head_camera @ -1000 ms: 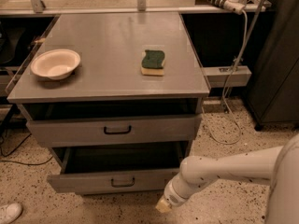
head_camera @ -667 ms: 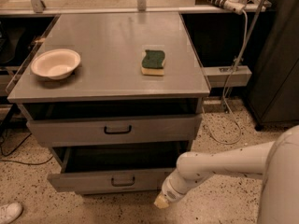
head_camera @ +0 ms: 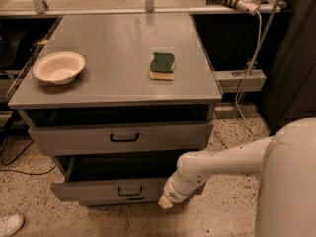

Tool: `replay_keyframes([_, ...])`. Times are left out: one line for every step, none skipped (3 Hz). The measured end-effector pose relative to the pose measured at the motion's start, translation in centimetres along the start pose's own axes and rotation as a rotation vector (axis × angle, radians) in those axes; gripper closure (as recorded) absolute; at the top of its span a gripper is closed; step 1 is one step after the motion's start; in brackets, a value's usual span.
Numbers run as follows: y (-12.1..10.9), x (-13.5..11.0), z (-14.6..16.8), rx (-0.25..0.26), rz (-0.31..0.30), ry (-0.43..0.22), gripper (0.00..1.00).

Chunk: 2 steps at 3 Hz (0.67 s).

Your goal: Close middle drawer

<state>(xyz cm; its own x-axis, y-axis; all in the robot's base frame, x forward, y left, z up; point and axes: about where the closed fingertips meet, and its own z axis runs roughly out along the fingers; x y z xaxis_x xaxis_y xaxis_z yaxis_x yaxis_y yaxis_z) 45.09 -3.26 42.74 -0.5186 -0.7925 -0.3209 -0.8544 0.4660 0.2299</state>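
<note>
The gripper (head_camera: 166, 200) is seen at the lower centre of the frame, on the end of the white arm (head_camera: 222, 159) that reaches in from the lower right. Whether it is spread or pressed together cannot be told. The middle drawer (head_camera: 94, 190) is pulled well out low in the frame, and the gripper's tip is placed at the right end of its front panel, right of the black bar handle (head_camera: 130, 190). Contact cannot be confirmed. Just above, the taller-fronted drawer (head_camera: 74, 139) is also partly open.

A push applied so far off-centre could skew the tray and jam it, or the tip could slide off the panel's right edge. A bowl (head_camera: 58, 67) and a sponge (head_camera: 162, 65) on the cabinet top (head_camera: 118, 38) could be jolted by a hard slam.
</note>
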Motion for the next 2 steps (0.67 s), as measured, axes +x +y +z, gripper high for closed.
replay_keyframes([-0.6, -2.1, -0.1, 0.028, -0.037, 0.005, 1.00])
replay_keyframes([-1.3, -3.7, 0.2, 0.045, -0.063, 0.013, 1.00])
